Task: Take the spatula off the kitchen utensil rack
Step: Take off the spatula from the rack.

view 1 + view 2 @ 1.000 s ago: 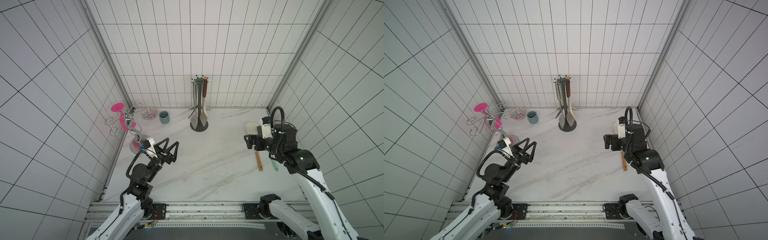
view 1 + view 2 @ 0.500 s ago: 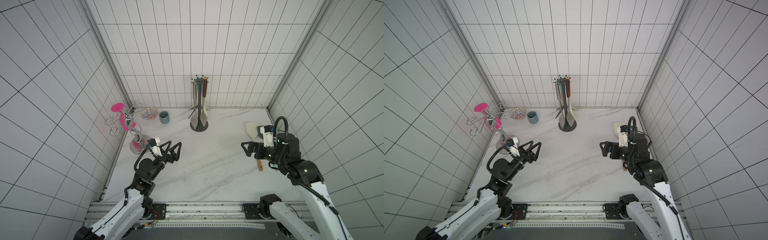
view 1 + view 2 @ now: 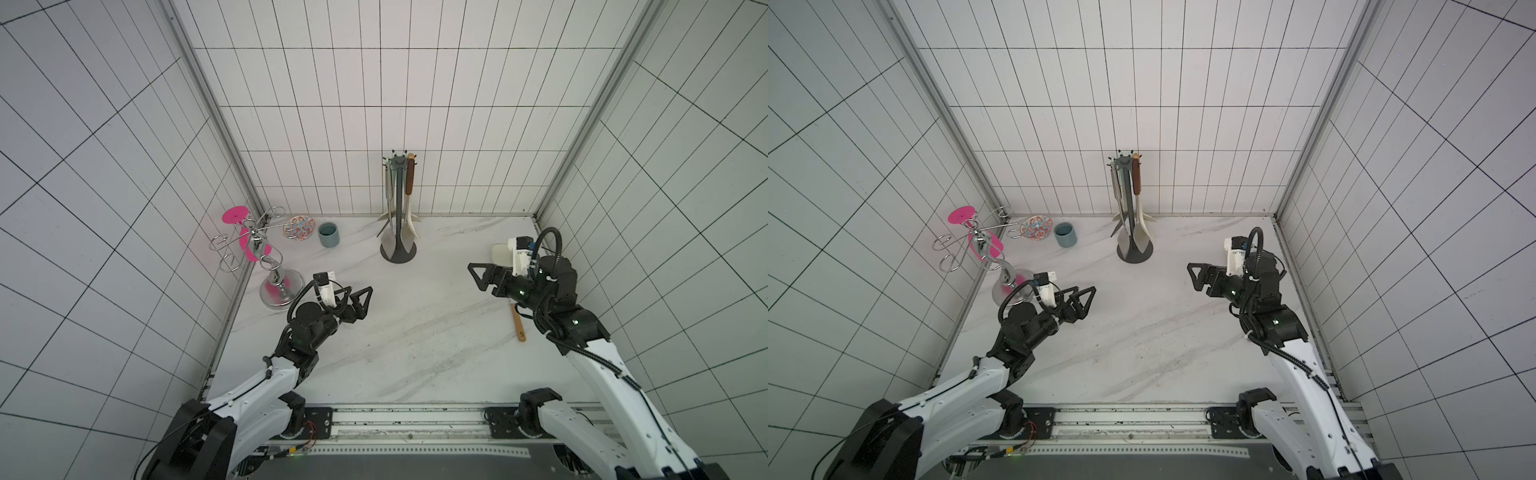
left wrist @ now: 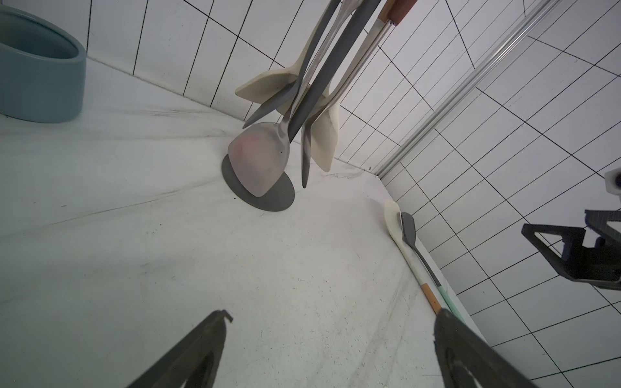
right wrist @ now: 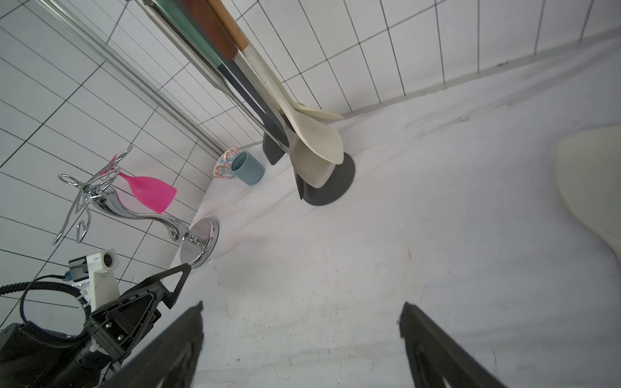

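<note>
Left jaws: spread wide, empty, over desk [image 3: 415, 340];
Right jaws: spread wide, empty;
Spatula [image 4: 393, 225]: cream, flat on desk beneath right arm, behind those jaws;
Kitchen utensil rack [image 3: 399, 258]: upright ahead, between both jaws; utensils hanging

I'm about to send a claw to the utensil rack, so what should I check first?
1. Left claw open and empty: ok.
2. Right claw open and empty: ok.
3. Kitchen utensil rack upright on its round base: ok.
4. Hanging utensils on the rack's hooks: ok.
5. Which of them is the wanted spatula: cannot tell; several hang bunched together.
6. Loose utensils on the table by the right arm, apart from both claws: ok.
</note>
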Robot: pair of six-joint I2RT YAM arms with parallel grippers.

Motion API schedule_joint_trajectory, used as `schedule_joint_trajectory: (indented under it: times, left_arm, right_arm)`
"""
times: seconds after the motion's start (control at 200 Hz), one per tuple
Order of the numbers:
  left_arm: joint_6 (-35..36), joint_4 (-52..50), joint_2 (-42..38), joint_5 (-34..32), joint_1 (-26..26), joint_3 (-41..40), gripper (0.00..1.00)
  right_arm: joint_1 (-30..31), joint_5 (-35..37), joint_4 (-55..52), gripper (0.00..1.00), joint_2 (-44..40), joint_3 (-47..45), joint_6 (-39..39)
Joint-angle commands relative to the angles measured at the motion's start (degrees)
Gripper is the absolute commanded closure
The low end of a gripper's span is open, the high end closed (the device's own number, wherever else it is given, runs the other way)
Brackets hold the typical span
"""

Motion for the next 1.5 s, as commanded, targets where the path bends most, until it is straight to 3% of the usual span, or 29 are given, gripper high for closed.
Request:
schedule_joint_trajectory:
  times: [0.0, 0.115, 0.345, 0.675, 0.83, 1.125, 1.495]
  left_arm:
    - [-0.1, 2.3, 2.2, 1.8, -0.2, 2.2, 0.03]
    - [-0.6, 3.5, 5.5, 3.0, -0.2, 3.1, 0.03]
    - [0.0, 4.9, 9.1, 4.3, -0.2, 4.0, 0.03]
    - [0.0, 6.5, 11.6, 5.0, -0.2, 4.6, 0.03]
    - [-0.6, 7.7, 13.4, 5.5, -0.2, 5.0, 0.03]
    - [-1.9, 9.6, 15.3, 6.6, -0.2, 5.0, 0.03]
    - [-2.6, 10.5, 15.7, 7.4, -0.1, 4.9, 0.03]
  right_arm:
    - [-0.5, -6.8, 15.9, 0.18, 7.7, 1.5, 0.7]
    - [0.1, -9.5, 27.2, 0.39, 17.3, 5.2, 2.4]
    - [0.7, -15.0, 35.3, 0.43, 38.2, 21.3, 3.3]
    - [3.2, -22.2, 50.0, 0.54, 57.7, 38.9, 7.4]
    - [5.0, -23.0, 52.7, 0.55, 62.0, 43.2, 7.6]
    - [6.5, -21.4, 43.5, 0.61, 67.0, 52.8, 3.0]
    - [7.5, -19.4, 38.2, 0.62, 69.5, 55.7, -1.3]
